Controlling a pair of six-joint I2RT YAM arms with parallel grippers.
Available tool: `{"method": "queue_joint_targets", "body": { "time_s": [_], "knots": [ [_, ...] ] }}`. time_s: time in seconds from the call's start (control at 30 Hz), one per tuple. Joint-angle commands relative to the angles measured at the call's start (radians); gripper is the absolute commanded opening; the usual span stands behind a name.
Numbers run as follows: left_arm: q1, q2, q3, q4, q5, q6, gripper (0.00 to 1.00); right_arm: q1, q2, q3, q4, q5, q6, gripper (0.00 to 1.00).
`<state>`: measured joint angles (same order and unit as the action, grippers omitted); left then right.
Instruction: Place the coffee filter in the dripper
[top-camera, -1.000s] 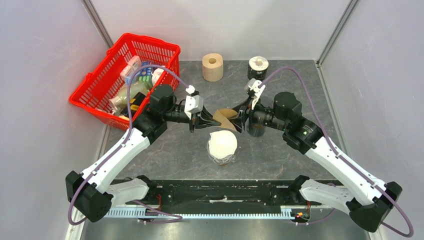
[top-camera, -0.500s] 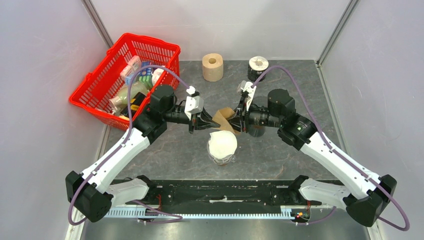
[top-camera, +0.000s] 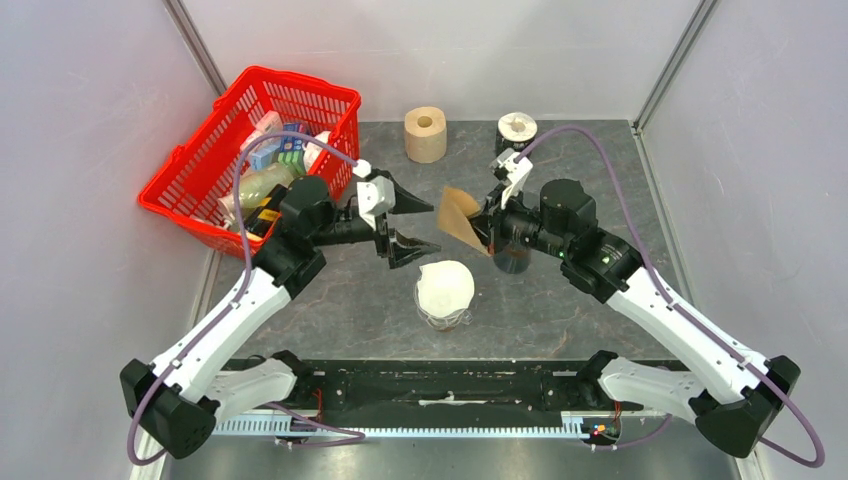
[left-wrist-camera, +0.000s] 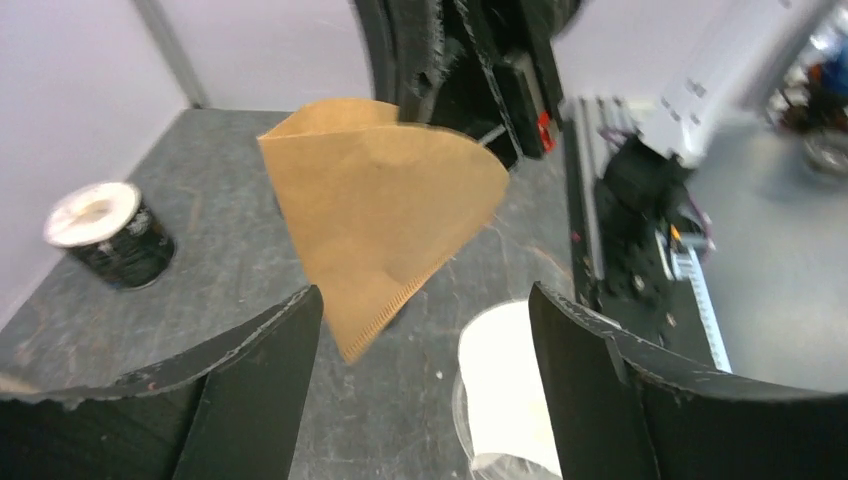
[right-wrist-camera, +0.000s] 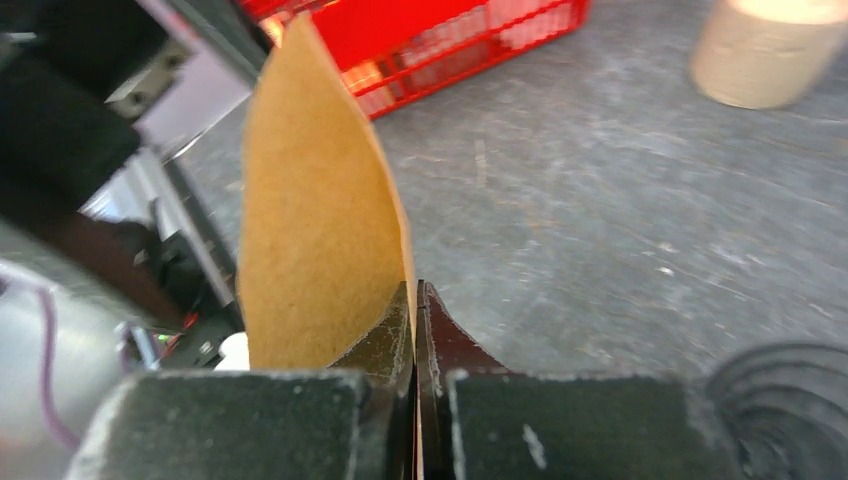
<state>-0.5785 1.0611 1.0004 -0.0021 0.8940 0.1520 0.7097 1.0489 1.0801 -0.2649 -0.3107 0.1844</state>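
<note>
The brown paper coffee filter (top-camera: 458, 215) hangs in the air above the table, pinched at its edge by my right gripper (top-camera: 480, 222), which is shut on it. In the right wrist view the filter (right-wrist-camera: 310, 230) stands up from the closed fingertips of that gripper (right-wrist-camera: 415, 290). My left gripper (top-camera: 425, 227) is open, just left of the filter and not touching it. In the left wrist view the filter (left-wrist-camera: 385, 205) floats beyond that gripper (left-wrist-camera: 425, 300). The white dripper (top-camera: 445, 290) stands on the table below and nearer; it also shows as the dripper (left-wrist-camera: 505, 390).
A red basket (top-camera: 200, 190) of groceries sits at the back left. A cardboard roll (top-camera: 425, 134) and a black can (top-camera: 516, 135) stand at the back. A dark cup (top-camera: 512, 258) sits under the right wrist.
The left gripper opened, let go of the filter and rose slightly. The right gripper shut on the filter and now carries it alone.
</note>
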Motion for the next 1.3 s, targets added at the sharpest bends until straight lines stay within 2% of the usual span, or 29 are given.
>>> {"method": "queue_joint_targets", "body": {
  "time_s": [0.0,0.03,0.1,0.17,0.23,0.3,0.43,0.57,0.87,0.93,1.03,1.27],
  "knots": [
    [-0.004,-0.054,-0.017,0.225,-0.327,-0.321,0.84,0.0,-0.006,0.085,-0.052,0.36,0.0,0.0],
    [-0.004,-0.052,-0.001,0.226,-0.448,-0.406,0.84,0.0,0.005,0.101,-0.067,0.432,-0.009,0.0],
    [-0.004,-0.036,0.067,0.166,-0.581,-0.52,0.85,0.002,0.033,0.125,-0.07,0.53,-0.036,0.0],
    [-0.004,0.0,0.154,0.06,-0.679,-0.651,0.85,0.014,0.056,0.127,-0.024,0.616,-0.068,0.0],
    [-0.004,0.039,0.21,0.009,-0.71,-0.762,0.86,0.033,0.081,0.134,0.02,0.717,-0.095,0.0],
    [-0.015,0.072,0.235,0.008,-0.685,-0.814,0.86,0.053,0.106,0.14,0.071,0.801,-0.133,0.0],
    [-0.086,0.113,0.29,-0.046,-0.815,-0.807,0.87,0.078,0.146,0.158,0.113,0.904,-0.172,0.0],
    [-0.165,0.172,0.355,-0.106,-0.945,-0.759,0.88,0.098,0.157,0.16,0.134,0.904,-0.174,0.0],
    [-0.225,0.375,0.564,-0.308,-1.042,-0.754,0.88,0.114,0.175,0.17,0.139,0.869,-0.165,0.0],
    [-0.228,0.393,0.572,-0.319,-1.06,-0.755,0.82,0.115,0.173,0.172,0.139,0.866,-0.164,0.0],
    [-0.233,0.399,0.57,-0.322,-1.108,-0.755,0.69,0.115,0.166,0.169,0.14,0.848,-0.156,0.0],
    [-0.252,0.455,0.6,-0.331,-1.145,-0.758,0.53,0.116,0.18,0.169,0.168,0.775,-0.137,0.0]
  ]
}}
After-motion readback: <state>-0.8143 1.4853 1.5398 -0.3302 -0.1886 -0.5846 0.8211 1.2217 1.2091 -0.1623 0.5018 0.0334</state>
